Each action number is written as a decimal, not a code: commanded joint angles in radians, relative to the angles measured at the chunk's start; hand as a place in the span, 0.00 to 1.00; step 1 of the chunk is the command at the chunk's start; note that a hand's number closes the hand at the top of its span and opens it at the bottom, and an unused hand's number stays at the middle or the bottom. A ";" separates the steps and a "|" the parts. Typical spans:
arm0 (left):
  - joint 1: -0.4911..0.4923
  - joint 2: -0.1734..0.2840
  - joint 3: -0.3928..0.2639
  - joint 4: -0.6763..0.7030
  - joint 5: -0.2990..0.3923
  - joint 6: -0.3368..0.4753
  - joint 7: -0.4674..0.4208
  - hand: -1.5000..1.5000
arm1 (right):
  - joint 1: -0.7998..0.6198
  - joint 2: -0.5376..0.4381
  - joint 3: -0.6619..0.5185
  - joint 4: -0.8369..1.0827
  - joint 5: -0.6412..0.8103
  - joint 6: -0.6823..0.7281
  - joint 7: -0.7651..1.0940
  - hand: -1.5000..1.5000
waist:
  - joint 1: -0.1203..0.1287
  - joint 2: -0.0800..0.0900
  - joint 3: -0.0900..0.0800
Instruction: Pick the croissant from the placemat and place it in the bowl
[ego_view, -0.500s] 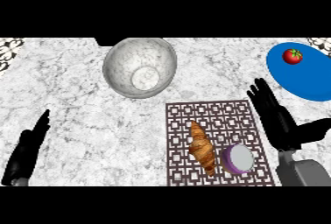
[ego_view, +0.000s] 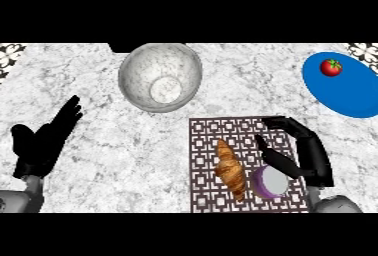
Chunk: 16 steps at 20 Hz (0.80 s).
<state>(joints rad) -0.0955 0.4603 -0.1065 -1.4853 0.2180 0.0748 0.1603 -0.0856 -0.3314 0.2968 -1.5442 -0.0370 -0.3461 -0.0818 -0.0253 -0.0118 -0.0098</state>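
The right robot hand (ego_view: 301, 150) hovers over the right part of the dark lattice-patterned rectangular placemat (ego_view: 214, 131), its fingers and thumb spread apart and bent inward, gripping nothing. Just left of its thumb lies the golden-brown crescent croissant (ego_view: 230, 169), lengthwise on the placemat. Just below the thumb sits a small purple round cup with a pale inside (ego_view: 271, 181). Up and left of this hand, off the placemat, stands the grey speckled round bowl (ego_view: 160, 76). Up and right lies a blue round plate (ego_view: 345, 91) carrying a red tomato (ego_view: 331, 67). The left robot hand (ego_view: 43, 142) rests open, fingers straight, far left over the white marble desk (ego_view: 111, 150).
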 joint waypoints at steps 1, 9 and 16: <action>-0.050 -0.017 0.017 -0.040 0.091 -0.065 0.042 0.50 | 0.113 0.119 0.121 -0.064 0.202 -0.224 -0.094 0.00 | 0.003 0.004 0.009; -0.099 -0.041 0.016 -0.009 0.061 -0.060 0.056 0.50 | 0.157 0.125 0.353 -0.281 0.692 -0.345 0.245 0.00 | 0.010 0.005 0.007; -0.094 -0.010 0.042 0.006 0.090 -0.097 0.070 0.50 | 0.111 0.060 0.344 -0.389 0.934 0.014 0.703 0.00 | 0.006 -0.001 0.001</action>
<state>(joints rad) -0.1935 0.4322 -0.0777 -1.4738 0.2930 -0.0020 0.2165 0.0284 -0.2497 0.6090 -1.8573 0.7736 -0.4885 0.4077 -0.0207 -0.0104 -0.0073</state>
